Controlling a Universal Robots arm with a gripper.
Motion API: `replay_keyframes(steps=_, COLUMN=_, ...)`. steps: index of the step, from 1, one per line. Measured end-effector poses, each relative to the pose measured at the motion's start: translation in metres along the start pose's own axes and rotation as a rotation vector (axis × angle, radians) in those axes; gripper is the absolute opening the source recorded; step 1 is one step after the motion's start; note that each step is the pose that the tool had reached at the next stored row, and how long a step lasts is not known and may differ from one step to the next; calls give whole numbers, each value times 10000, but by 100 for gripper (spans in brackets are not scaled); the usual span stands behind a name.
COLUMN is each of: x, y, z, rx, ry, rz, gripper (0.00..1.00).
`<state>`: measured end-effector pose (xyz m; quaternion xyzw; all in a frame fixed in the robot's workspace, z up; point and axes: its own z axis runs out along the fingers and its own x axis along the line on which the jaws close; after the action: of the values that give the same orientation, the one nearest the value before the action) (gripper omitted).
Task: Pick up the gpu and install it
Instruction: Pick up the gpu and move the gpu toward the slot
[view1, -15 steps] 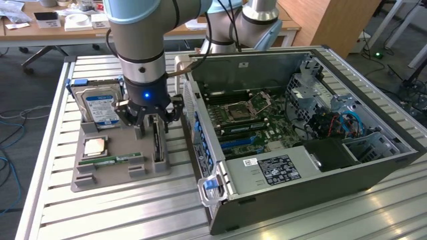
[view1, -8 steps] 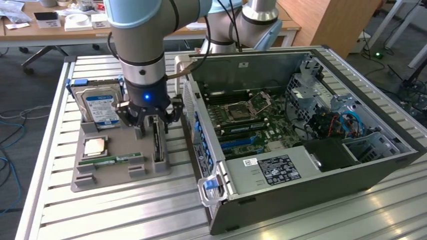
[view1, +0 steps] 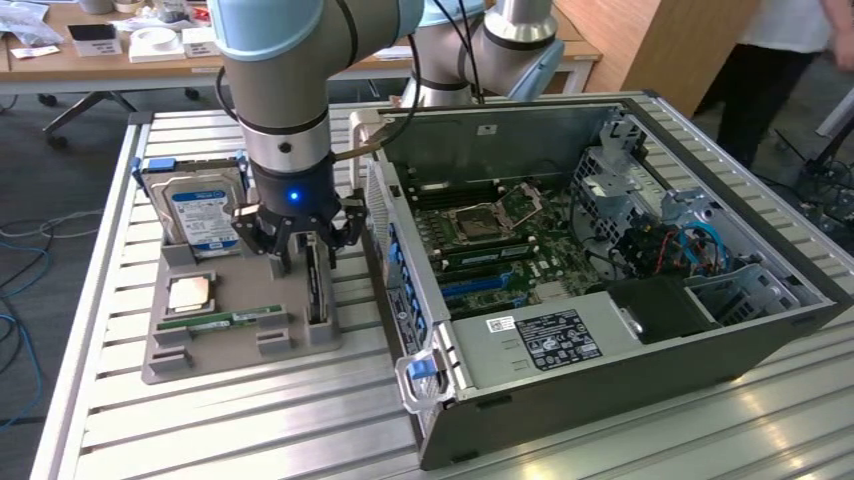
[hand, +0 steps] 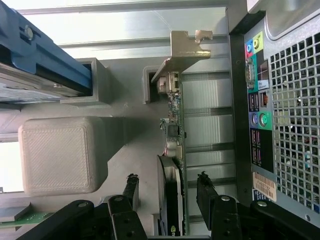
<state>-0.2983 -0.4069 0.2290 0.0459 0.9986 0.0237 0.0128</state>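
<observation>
The gpu (view1: 316, 292) stands on edge in a slot of the grey holder tray (view1: 227, 358), a thin dark card beside the computer case. In the wrist view the gpu (hand: 173, 135) runs lengthwise, with its silver end bracket (hand: 186, 50) at the far end. My gripper (view1: 304, 252) hangs straight over the card. Its black fingers (hand: 131, 185) stand open on either side of the card's near end, and I see no contact with it. The gripper (hand: 167, 181) holds nothing.
An open computer case (view1: 747, 330) lies close to the tray on the exterior view's right, motherboard (view1: 494, 240) exposed. On the tray are a blue-labelled hard drive (view1: 200, 215), a CPU (view1: 191, 292) and a RAM stick (view1: 220, 322). A person (view1: 787, 60) stands at the back right.
</observation>
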Motion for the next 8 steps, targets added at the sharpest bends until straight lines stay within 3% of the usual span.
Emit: replay_keyframes(steps=8, x=0, y=0, z=1, rx=-1, ry=-1, rz=0, gripper=59)
